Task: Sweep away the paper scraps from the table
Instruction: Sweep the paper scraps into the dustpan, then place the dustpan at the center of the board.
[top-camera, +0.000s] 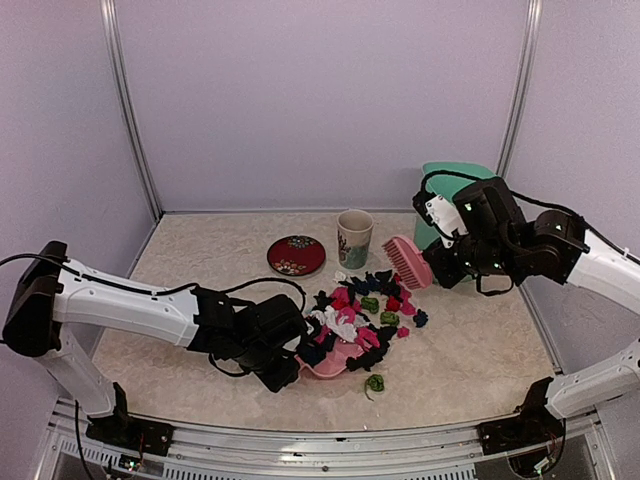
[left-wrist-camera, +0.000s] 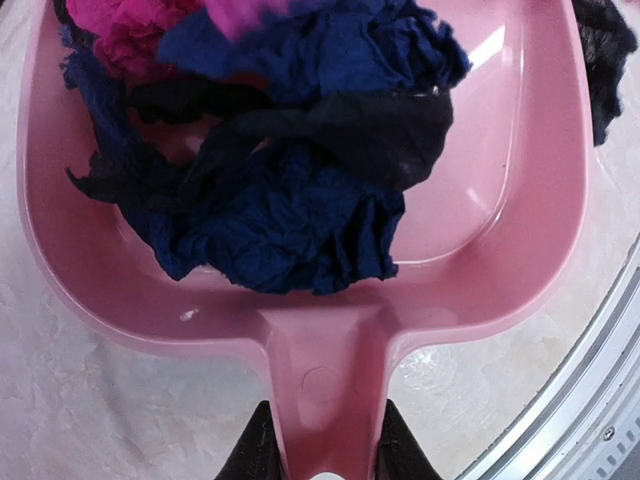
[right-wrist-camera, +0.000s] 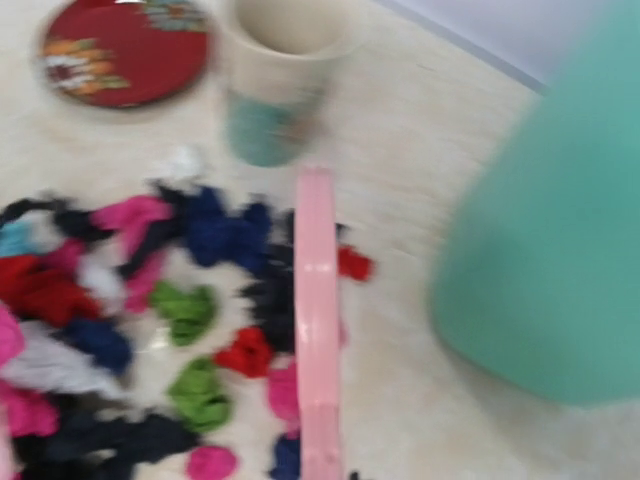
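Observation:
The paper scraps (top-camera: 360, 310) lie heaped in the middle of the table (top-camera: 470, 350), black, blue, pink, red, white and green. One green scrap (top-camera: 375, 382) sits apart near the front. My left gripper (top-camera: 285, 365) is shut on the handle of a pink dustpan (top-camera: 335, 362), whose mouth is pushed into the heap. In the left wrist view the gripper (left-wrist-camera: 325, 462) clamps the dustpan (left-wrist-camera: 330, 370), and blue, black and pink scraps (left-wrist-camera: 290, 200) lie in it. My right gripper (top-camera: 440, 265) holds a pink brush (top-camera: 407, 262) at the heap's far right edge. The blurred right wrist view shows the brush (right-wrist-camera: 318, 330) edge-on beside scraps (right-wrist-camera: 190, 390).
A red plate (top-camera: 296, 255) and a cup (top-camera: 354, 238) stand just behind the heap. A teal bin (top-camera: 450, 190) stands at the back right, close behind the right arm; it fills the right of the wrist view (right-wrist-camera: 550, 250). The metal front rail (left-wrist-camera: 590, 400) runs near the dustpan.

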